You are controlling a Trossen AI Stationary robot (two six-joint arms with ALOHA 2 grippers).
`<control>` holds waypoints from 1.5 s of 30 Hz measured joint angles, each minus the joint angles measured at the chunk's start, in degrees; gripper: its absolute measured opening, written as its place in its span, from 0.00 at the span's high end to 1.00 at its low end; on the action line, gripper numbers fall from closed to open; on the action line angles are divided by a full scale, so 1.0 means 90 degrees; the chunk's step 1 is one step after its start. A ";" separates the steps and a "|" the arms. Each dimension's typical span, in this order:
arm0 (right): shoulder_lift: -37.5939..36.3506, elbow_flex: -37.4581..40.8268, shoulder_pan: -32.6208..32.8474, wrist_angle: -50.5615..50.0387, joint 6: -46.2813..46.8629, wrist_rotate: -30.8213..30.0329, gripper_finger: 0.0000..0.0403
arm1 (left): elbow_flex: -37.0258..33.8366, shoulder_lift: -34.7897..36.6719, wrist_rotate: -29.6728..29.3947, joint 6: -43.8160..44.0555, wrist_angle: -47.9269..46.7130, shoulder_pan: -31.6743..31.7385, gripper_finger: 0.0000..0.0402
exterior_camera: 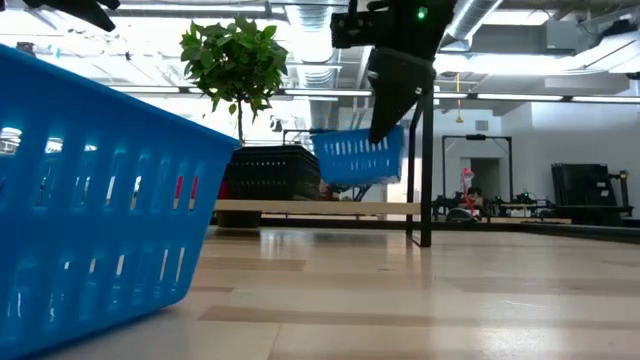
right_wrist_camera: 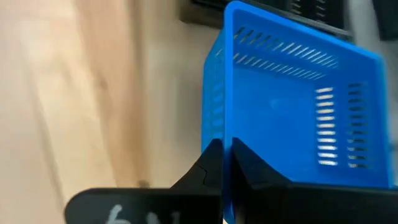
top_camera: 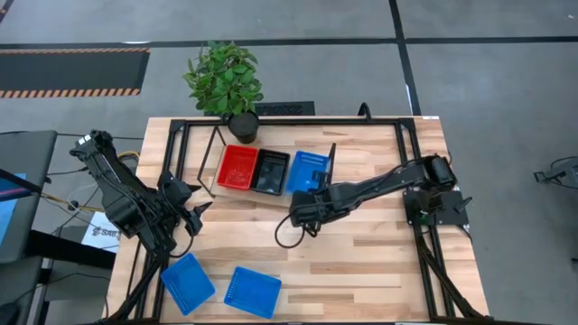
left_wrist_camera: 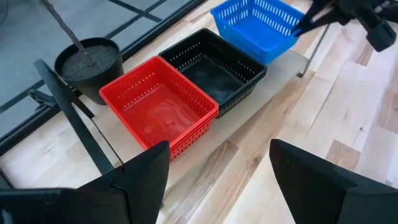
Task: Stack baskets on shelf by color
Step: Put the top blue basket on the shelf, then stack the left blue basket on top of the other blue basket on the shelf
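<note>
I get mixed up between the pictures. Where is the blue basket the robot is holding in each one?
High view: the held blue basket is at the shelf's right end, beside the black basket.
Low view: in the middle, lifted above the shelf.
Left wrist view: near the top edge, right of middle.
Right wrist view: fills the right side, pinched by the right gripper.
Shared landmark: the black basket.

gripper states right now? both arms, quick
Left gripper: open, holding nothing, facing the red basket on the shelf.
Right gripper: shut on the rim of a blue basket, held lifted over the shelf's end.
</note>
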State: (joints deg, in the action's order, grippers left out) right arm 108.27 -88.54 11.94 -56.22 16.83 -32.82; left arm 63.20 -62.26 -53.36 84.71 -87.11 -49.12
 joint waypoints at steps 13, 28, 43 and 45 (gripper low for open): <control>-0.0156 0.0718 -0.0305 0.1016 -0.0594 0.0479 0.94 | 0.0000 0.0000 0.0000 0.0056 0.0000 0.0000 0.34; -0.0156 0.0715 -0.0432 0.0990 -0.0638 0.0493 0.84 | 0.0000 0.0000 0.0007 0.0061 0.0002 0.0000 0.34; -0.0151 0.0274 -0.0293 0.0944 -0.0505 0.0501 0.65 | 0.0000 0.0000 0.0015 0.0063 0.0002 -0.0002 0.34; -0.0151 -0.0038 -0.0180 0.0889 -0.0519 0.0503 0.64 | 0.0000 0.0000 0.0015 0.0063 0.0002 -0.0001 0.34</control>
State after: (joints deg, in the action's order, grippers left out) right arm 106.91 -88.88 10.31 -48.21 12.16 -28.29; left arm 63.20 -62.26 -53.23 85.27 -87.09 -49.13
